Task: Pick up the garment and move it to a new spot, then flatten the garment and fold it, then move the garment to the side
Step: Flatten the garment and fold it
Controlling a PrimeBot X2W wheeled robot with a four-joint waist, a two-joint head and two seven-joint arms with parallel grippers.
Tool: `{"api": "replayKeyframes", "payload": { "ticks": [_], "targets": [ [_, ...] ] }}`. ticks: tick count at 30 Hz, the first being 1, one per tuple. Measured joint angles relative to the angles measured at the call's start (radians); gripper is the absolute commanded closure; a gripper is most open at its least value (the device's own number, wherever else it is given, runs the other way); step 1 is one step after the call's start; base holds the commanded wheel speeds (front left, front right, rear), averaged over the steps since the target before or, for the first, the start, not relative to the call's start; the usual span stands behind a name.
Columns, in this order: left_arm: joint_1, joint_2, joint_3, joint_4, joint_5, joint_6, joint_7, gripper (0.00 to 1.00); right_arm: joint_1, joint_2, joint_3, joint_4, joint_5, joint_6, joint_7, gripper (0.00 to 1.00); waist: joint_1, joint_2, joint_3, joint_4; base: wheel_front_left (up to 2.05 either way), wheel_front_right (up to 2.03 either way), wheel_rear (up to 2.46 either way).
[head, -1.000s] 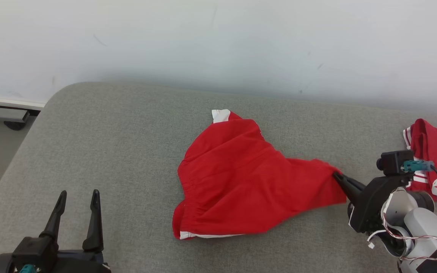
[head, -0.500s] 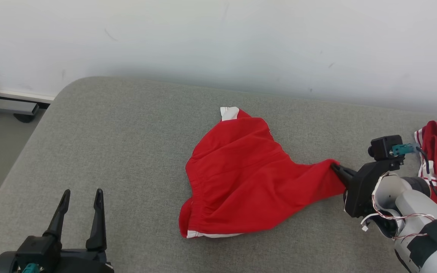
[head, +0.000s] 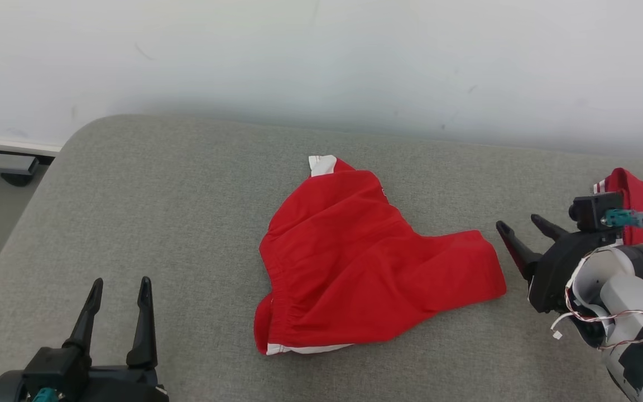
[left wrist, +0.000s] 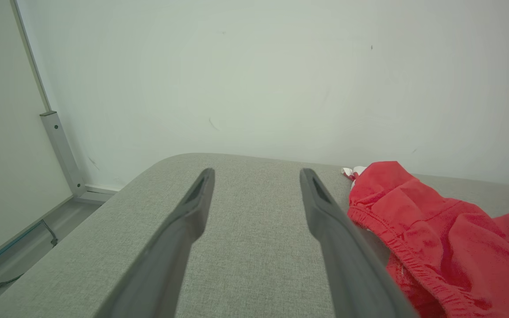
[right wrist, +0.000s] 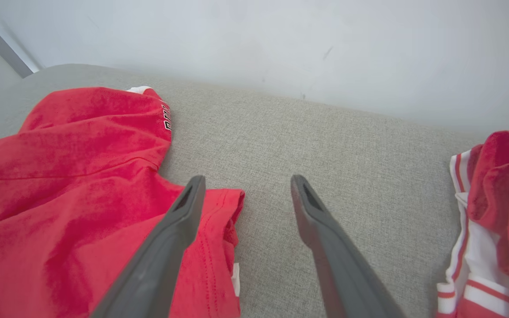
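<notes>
One white wall [head: 321, 56] is seen behind one grey padded surface [head: 159, 184]. Two red garments are counted on that surface. The red garment [head: 355, 268] is spread, creased, near the middle, with white trim shown at its far tip and near hem. The second red garment [head: 642, 201], striped in white, is folded at the right edge. Two grippers are counted. The right gripper [head: 518, 221] is held spread wide, just beside the middle garment's right corner, with nothing gripped. The left gripper [head: 120, 281] is likewise parted and empty, well apart from the cloth.
</notes>
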Motion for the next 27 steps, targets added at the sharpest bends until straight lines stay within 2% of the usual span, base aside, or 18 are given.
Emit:
{"api": "replayKeyframes", "payload": {
  "ticks": [7, 15, 21, 27],
  "targets": [
    [0.001, -0.008, 0.006, -0.005, 0.016, -0.006, 0.0, 0.0, 0.075, -0.062, 0.051, -0.15, 0.007, 0.0, -0.018, 0.0, -0.0001, 0.0, 0.003, -0.024, 0.0, 0.0, 0.0],
    [0.004, -0.015, 0.008, -0.007, 0.024, -0.011, 0.0, 0.0, 0.159, -0.125, 0.098, -0.35, -0.026, 0.0, 0.113, 0.0, 0.0, 0.0, 0.002, -0.031, 0.0, 0.0, 0.0],
    [0.004, -0.021, 0.007, -0.006, 0.027, -0.018, 0.0, 0.0, 0.191, -0.13, 0.12, -0.452, -0.105, 0.0, 0.205, 0.0, 0.0, 0.0, 0.008, -0.025, 0.0, 0.0, 0.0],
    [0.0, -0.028, 0.003, -0.004, 0.03, -0.025, 0.0, 0.0, 0.183, -0.114, 0.147, -0.461, -0.189, 0.0, 0.259, 0.0, 0.0, 0.0, 0.017, -0.007, 0.0, 0.0, 0.0]
  ]
}}
